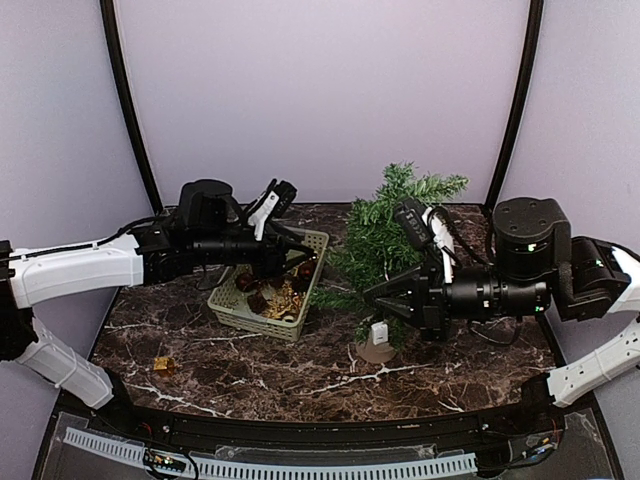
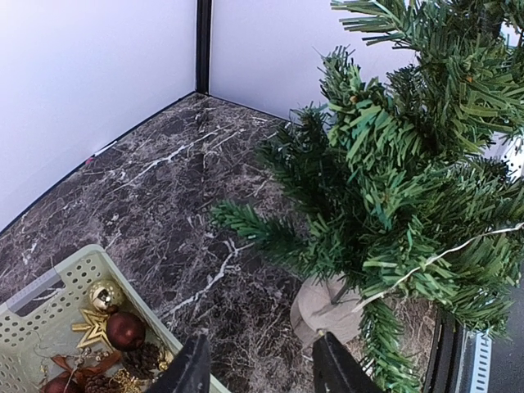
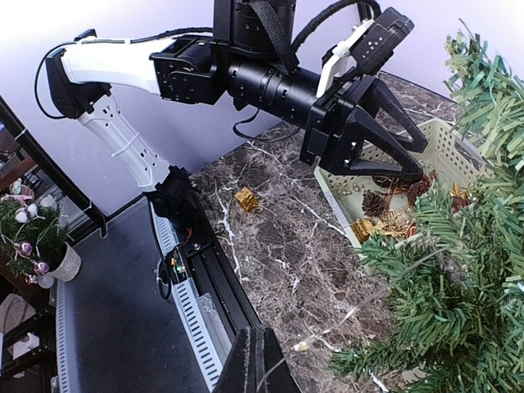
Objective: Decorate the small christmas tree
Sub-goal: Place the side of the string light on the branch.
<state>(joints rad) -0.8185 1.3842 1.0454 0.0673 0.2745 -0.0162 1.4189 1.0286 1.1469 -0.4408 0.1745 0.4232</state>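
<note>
1. Two arms reach over the dark marble table (image 1: 200, 345), and a pale green basket (image 1: 250, 322) of ornaments sits between them, left of centre
2. The small christmas tree (image 1: 385, 235) stands just right of the basket on its round wooden base (image 1: 377, 350); its lowest branches spread towards the basket's right rim
3. The left end effector (image 1: 303, 258) points towards the tree from over the right end of the basket; its fingers (image 2: 192, 368) are partly apart, and its own wrist view shows nothing between them
4. The right end effector (image 1: 385, 295) is right of the basket, at the tree's lower branches and pointing towards the basket; its jaws are pressed together on a thin pale wire (image 3: 344, 315) that runs from its tips up into the branches
5. Inside the basket lie a gold ball (image 2: 105, 295), a gold star (image 2: 92, 327), a dark red ball (image 2: 125, 330) and a pine cone (image 2: 146, 358)
6. A small gold gift box (image 1: 163, 365) lies on the table, in front of the basket and to its left, well apart from it
</note>
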